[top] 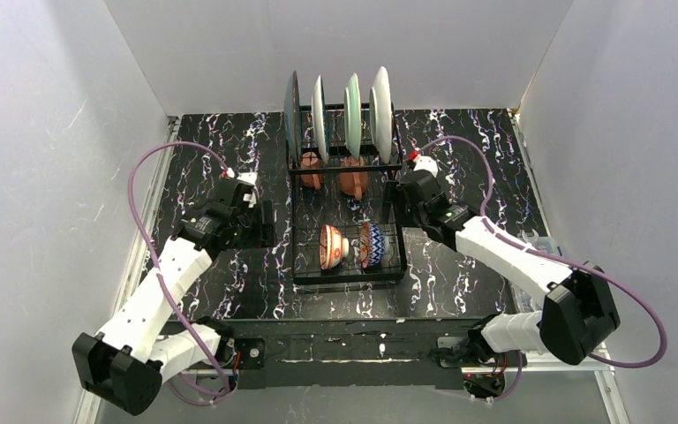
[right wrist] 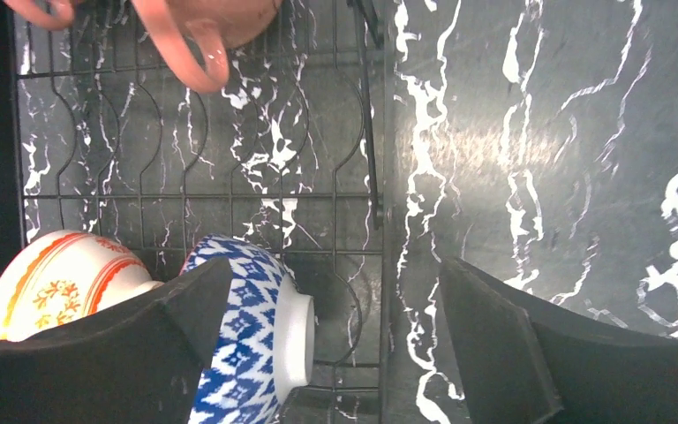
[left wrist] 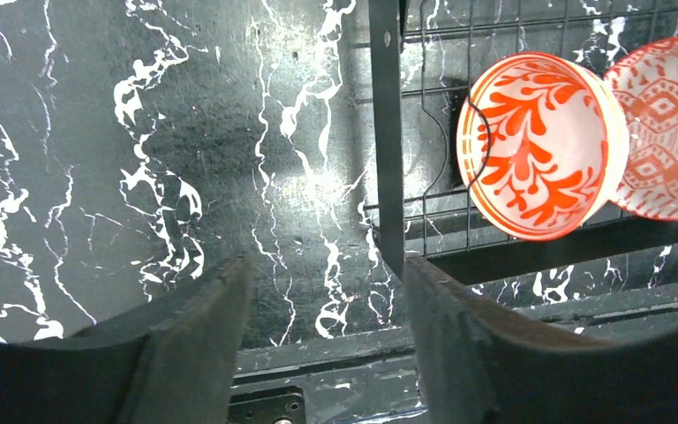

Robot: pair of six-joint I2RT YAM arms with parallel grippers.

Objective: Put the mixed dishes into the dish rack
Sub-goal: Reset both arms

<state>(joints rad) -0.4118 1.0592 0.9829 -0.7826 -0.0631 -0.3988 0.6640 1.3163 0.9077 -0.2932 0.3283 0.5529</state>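
At the middle of the counter [top: 212, 159]: the dish rack [top: 346, 276], long axis running away from the arm bases.

Far end, upright slots: four plates on edge, side by side, not touching. Left to right: dark teal plate [top: 292, 115], pale plate [top: 320, 113], pale green plate [top: 353, 110], white plate [top: 381, 110].

Just in front of the plates, on the flat grid: left mug [top: 311, 170] and right mug [top: 353, 178], both terracotta and tipped over. The right wrist view shows two mug handles at its top edge.

Near end of the grid: orange-patterned bowl [top: 334, 246] and blue-patterned bowl [top: 371, 244], both tipped on their sides with a small gap between them. The second bowl shows blue and white outside and a red pattern inside.

Left pincer [top: 265, 225]: beside the rack's left side, over bare counter. In the left wrist view its jaws stand apart with nothing between them, and the rack's near corner post sits just beyond the gap. It touches no dish.

Right pincer [top: 395, 199]: at the rack's right edge, level with the gap between mugs and bowls. In the right wrist view its jaws are wide. The blue-patterned bowl lies partly under one finger [right wrist: 141, 353], the other finger hangs over bare counter outside the rack wire, and nothing is gripped.
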